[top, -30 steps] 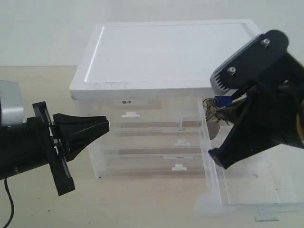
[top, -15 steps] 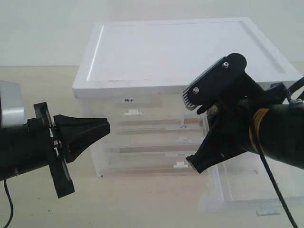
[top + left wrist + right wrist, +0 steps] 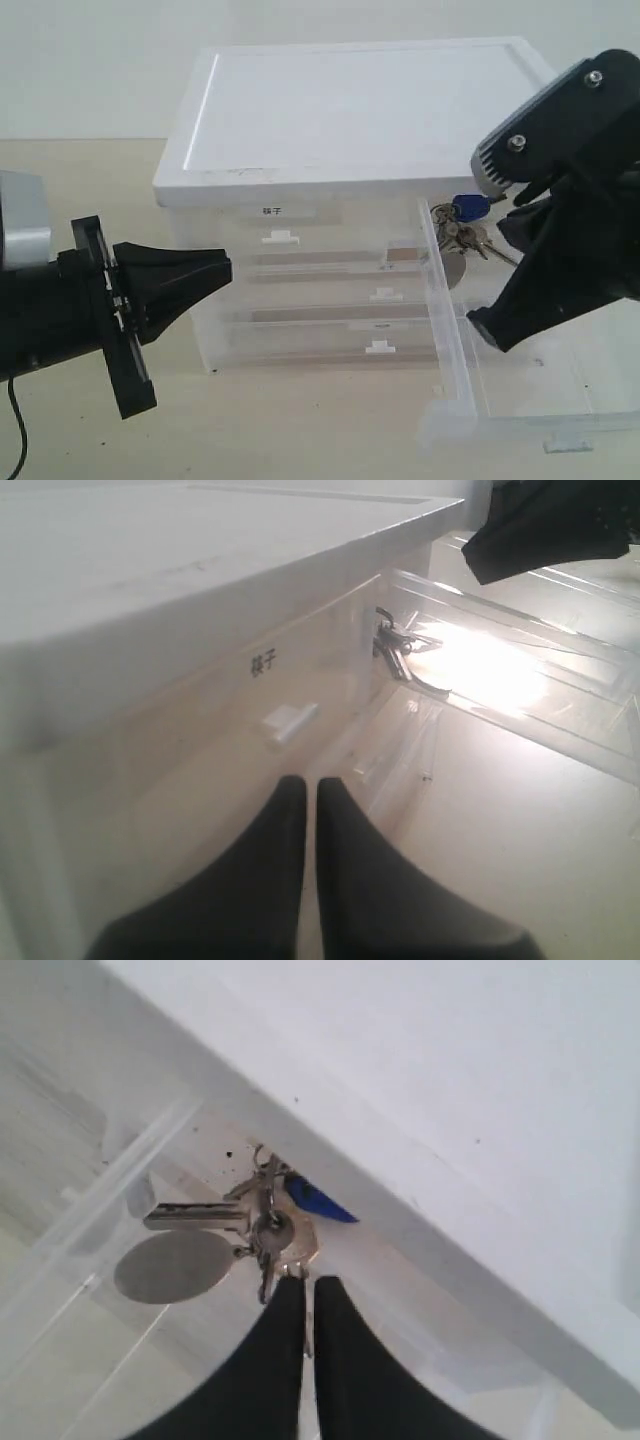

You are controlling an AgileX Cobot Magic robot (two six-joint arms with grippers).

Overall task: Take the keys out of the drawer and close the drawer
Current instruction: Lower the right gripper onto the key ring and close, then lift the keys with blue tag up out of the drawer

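The keys, a silver bunch with one blue head, lie near the tip of my right gripper, which is shut but not on them. They sit in the back end of the pulled-out clear drawer, close to the cabinet front. The right wrist view shows the keys near the closed tips of my right gripper. In the left wrist view, the keys are below the rim of the drawer. My left gripper is shut and empty, left of the cabinet, and points at its front.
The cabinet has a white lid. Beside the open drawer is a half-width drawer with a bold dark label. Full-width drawers lie below. The open drawer's white pull tab sticks out over the tan table.
Half a second ago the right arm swung left and hid the keys. It is back on the right now, with the keys again showing near its tips. The left arm has not moved.
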